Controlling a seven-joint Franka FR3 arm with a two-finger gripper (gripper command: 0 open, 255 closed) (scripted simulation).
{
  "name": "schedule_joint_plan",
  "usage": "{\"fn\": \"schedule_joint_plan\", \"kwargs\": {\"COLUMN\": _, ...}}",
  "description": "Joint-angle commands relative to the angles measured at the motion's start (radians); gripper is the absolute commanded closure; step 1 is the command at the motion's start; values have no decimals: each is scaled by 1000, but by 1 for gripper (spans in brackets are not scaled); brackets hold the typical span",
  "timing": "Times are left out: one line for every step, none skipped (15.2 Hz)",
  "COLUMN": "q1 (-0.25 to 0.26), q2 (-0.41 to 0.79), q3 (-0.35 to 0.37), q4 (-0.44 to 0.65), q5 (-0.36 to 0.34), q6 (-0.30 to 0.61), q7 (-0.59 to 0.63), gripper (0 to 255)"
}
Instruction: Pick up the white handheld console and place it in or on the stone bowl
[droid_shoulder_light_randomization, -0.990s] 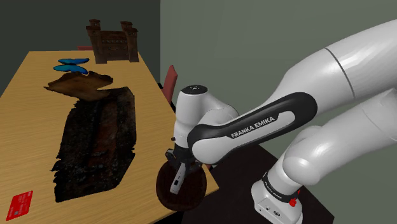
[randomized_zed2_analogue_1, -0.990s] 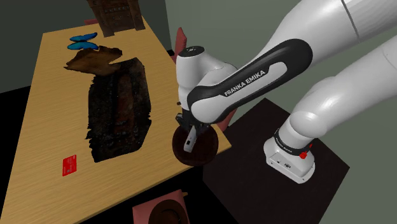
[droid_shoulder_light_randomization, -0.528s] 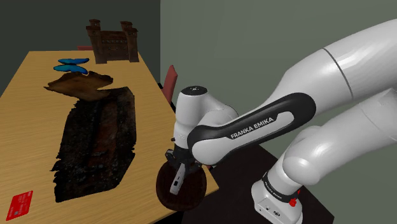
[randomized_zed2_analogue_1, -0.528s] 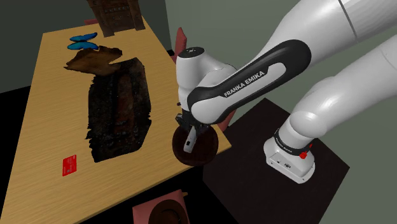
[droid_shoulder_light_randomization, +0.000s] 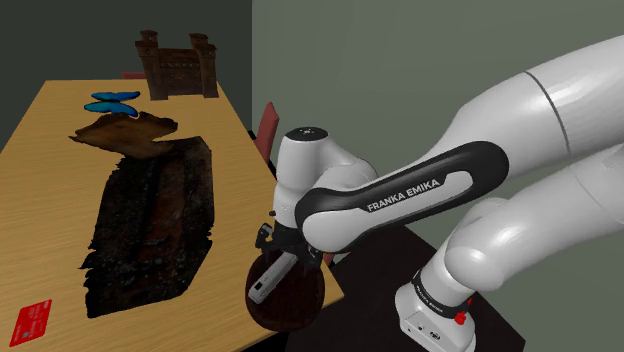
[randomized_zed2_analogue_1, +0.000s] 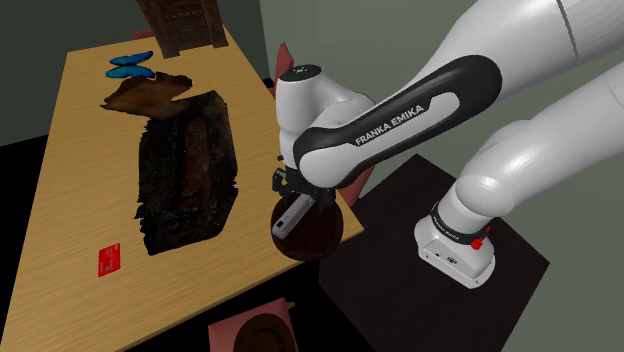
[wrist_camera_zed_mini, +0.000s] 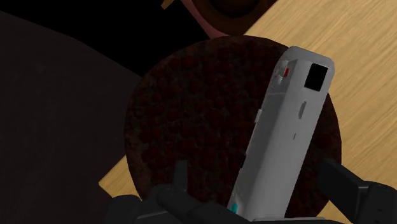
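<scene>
The claw (wrist_camera_zed_mini: 254, 175) just let go, fingers now apart, and the white console (wrist_camera_zed_mini: 283, 140) is tipping over into the dark bowl (wrist_camera_zed_mini: 191, 121). Placement looks basically done.

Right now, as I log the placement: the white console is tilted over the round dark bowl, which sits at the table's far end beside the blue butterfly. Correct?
Not quite. The white console is tilted over the round dark bowl, but the bowl sits at the opposite end of the table, on its near corner, far from the blue butterfly. The shoulder view shows this.
</scene>
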Motion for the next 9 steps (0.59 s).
{"fn": "schedule_joint_plan", "kwargs": {"q1": 6, "q2": -57, "q3": -33, "q4": 25, "q5": 1, "q6": -84, "q7": -10, "gripper": 0}}
{"fn": "schedule_joint_plan", "kwargs": {"q1": 8, "q2": -78, "q3": -46, "q4": 38, "q5": -1, "q6": -118, "q7": -13, "gripper": 0}}
{"fn": "schedule_joint_plan", "kwargs": {"q1": 9, "q2": -78, "q3": -47, "q4": 38, "q5": -2, "q6": -118, "q7": -12, "gripper": 0}}
{"fn": "schedule_joint_plan", "kwargs": {"q1": 9, "q2": -78, "q3": -47, "q4": 38, "q5": -2, "q6": -118, "q7": -12, "gripper": 0}}
{"fn": "schedule_joint_plan", "kwargs": {"q1": 9, "q2": -78, "q3": -47, "q4": 38, "q5": -2, "q6": -118, "q7": -12, "gripper": 0}}
{"fn": "schedule_joint_plan", "kwargs": {"q1": 9, "q2": -78, "q3": -47, "q4": 38, "q5": -2, "q6": -118, "q7": -12, "gripper": 0}}
{"fn": "schedule_joint_plan", "kwargs": {"q1": 9, "q2": -78, "q3": -47, "q4": 38, "q5": -2, "q6": -118, "q7": -12, "gripper": 0}}
{"fn": "schedule_joint_plan", "kwargs": {"q1": 9, "q2": -78, "q3": -47, "q4": 38, "q5": -2, "q6": -118, "q7": -12, "gripper": 0}}
{"fn": "schedule_joint_plan", "kwargs": {"q1": 9, "q2": -78, "q3": -47, "q4": 38, "q5": -2, "q6": -118, "q7": -12, "gripper": 0}}
